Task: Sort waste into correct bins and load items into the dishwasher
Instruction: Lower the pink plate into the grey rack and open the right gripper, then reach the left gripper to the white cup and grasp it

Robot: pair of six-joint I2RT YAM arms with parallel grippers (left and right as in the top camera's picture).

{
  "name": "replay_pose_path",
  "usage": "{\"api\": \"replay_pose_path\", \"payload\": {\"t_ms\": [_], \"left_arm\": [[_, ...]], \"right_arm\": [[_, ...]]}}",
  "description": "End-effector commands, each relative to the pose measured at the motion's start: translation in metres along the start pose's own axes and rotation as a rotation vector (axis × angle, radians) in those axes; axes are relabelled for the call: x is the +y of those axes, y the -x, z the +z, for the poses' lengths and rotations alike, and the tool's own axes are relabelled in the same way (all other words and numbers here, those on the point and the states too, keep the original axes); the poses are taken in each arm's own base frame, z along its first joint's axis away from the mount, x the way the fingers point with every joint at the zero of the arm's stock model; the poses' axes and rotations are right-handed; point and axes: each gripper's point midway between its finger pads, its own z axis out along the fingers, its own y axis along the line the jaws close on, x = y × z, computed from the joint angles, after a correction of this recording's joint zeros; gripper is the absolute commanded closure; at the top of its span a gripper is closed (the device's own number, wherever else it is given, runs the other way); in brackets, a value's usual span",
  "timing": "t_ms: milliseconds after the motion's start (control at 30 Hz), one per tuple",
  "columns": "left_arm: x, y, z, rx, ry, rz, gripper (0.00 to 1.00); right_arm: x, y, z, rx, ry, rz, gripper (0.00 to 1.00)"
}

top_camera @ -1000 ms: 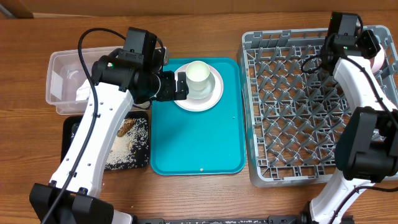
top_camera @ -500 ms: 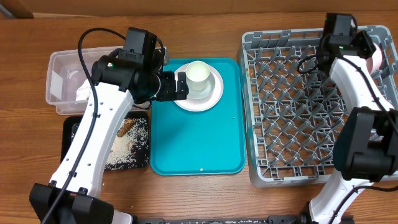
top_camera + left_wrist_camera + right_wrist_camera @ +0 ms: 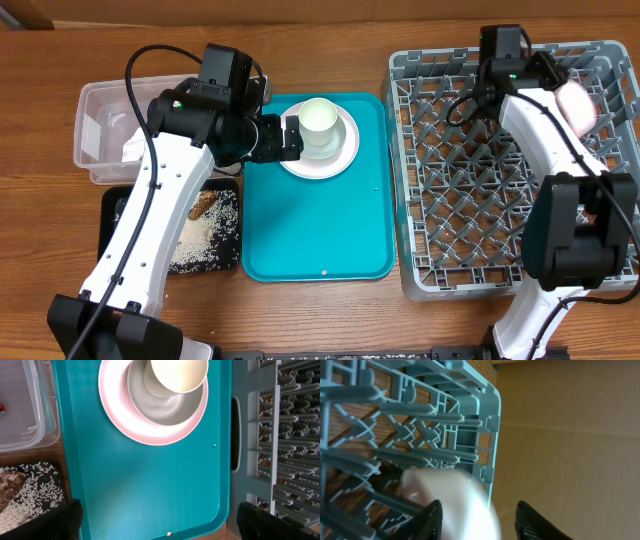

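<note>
**Item:** pink bowl [image 3: 576, 102].
**Location:** inside the dish rack [image 3: 397, 170], among the upright pegs [image 3: 470, 190], just ahead of the right end effector [image 3: 480, 519]. It was blurred in the wrist view.

**Right end effector:** fingers stood apart, with the bowl just beyond them, nearer one finger. Whether that finger touched it could not be told.

**Left end effector** [image 3: 291, 137]**:** spread wide and empty, just beside the rim of the plate [image 3: 336, 165]. The cup [image 3: 316, 120] stood in a grey bowl on the plate directly ahead of it. All sat on the teal tray [image 3: 320, 235].

**Behind the left end effector:** clear tub [image 3: 92, 115] holding the napkin [image 3: 132, 148]. Beside the tub was the black tray [image 3: 107, 215] with food scraps [image 3: 205, 212]. All rested on the bench [image 3: 40, 230].

**Step judged in hand:** letting the bowl go into the rack.

**Handling notes:**
- The fingers needed to part fully before any retreat.
- The retreat was best made straight back along the fingers' own line, then upward, so that neither finger dragged the bowl or caught a peg.
- The bowl should have been left leaning between pegs, not perched on their tips.
- The left end effector had best wait until the cup was dealt with, since lifting the plate first risked tipping it.
</note>
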Motion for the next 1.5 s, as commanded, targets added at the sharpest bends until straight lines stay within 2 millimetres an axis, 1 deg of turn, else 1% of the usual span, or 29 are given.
{"api": "replay_pose_path", "payload": {"t_ms": [0,100,233,300,400,567,700,767,833,933,1000,1067,1200,1300,1433,1467], "left_arm": [[-0.002,0.004,-0.011,-0.035,0.002,0.026,0.0],[-0.002,0.004,-0.011,-0.035,0.002,0.026,0.0],[-0.002,0.004,-0.011,-0.035,0.002,0.026,0.0],[-0.002,0.004,-0.011,-0.035,0.002,0.026,0.0],[-0.002,0.004,-0.011,-0.035,0.002,0.026,0.0],[-0.002,0.004,-0.011,-0.035,0.002,0.026,0.0],[-0.002,0.004,-0.011,-0.035,0.002,0.026,0.0],[-0.002,0.004,-0.011,-0.035,0.002,0.026,0.0],[-0.002,0.004,-0.011,-0.035,0.002,0.026,0.0],[-0.002,0.004,-0.011,-0.035,0.002,0.026,0.0],[-0.002,0.004,-0.011,-0.035,0.002,0.026,0.0],[-0.002,0.004,-0.011,-0.035,0.002,0.026,0.0],[-0.002,0.004,-0.011,-0.035,0.002,0.026,0.0],[-0.002,0.004,-0.011,-0.035,0.002,0.026,0.0],[-0.003,0.006,-0.011,-0.041,0.0,0.027,0.0],[-0.004,0.01,-0.011,-0.058,-0.005,0.032,0.0]], "right_arm": [[0.003,0.009,-0.006,-0.022,0.0,0.006,0.45],[0.007,0.014,-0.013,-0.038,0.002,-0.002,0.39],[0.011,0.02,-0.02,-0.058,0.006,0.001,0.35],[0.013,0.022,-0.023,-0.071,0.019,0.058,0.31],[0.018,0.024,-0.027,-0.095,0.079,0.129,0.29],[0.04,0.029,-0.046,-0.176,0.337,0.24,0.29],[0.059,0.032,-0.068,-0.204,0.565,0.369,0.3],[0.07,0.031,-0.081,-0.2,0.667,0.401,0.31],[0.081,0.029,-0.091,-0.185,0.741,0.413,0.32],[0.104,0.02,-0.112,-0.153,0.869,0.356,0.3],[0.115,0.014,-0.124,-0.134,0.937,0.326,0.3],[0.124,0.012,-0.136,-0.107,1.015,0.349,0.3],[0.125,0.016,-0.14,-0.048,1.055,0.488,0.31],[0.122,0.019,-0.142,-0.025,1.066,0.555,0.31],[0.108,0.022,-0.149,-0.042,1.069,0.595,0.3],[0.103,0.022,-0.153,-0.05,1.078,0.598,0.3]]}}
